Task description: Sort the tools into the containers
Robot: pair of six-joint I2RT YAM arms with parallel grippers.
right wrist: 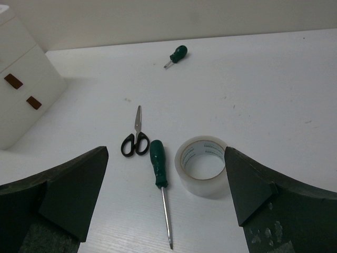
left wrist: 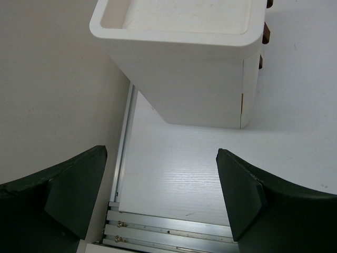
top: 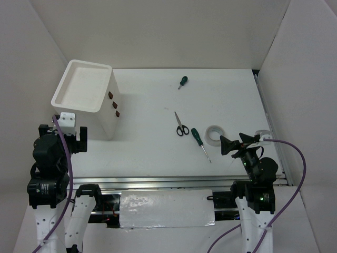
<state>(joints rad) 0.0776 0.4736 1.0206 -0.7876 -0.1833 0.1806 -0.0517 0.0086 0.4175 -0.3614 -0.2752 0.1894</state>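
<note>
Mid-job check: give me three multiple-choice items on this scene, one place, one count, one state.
1. Where is the tape? A beside the long screwdriver; B in the cabinet; C at the far edge.
2. How many handles show on the cabinet from above? A one; B three; C five.
3. The right hand is: A shut on tape; B shut, empty; C open, empty.
Answers: 1 A, they lie side by side. 2 B, three red-brown handles on its front. 3 C, jaws spread wide, gripping nothing.
</note>
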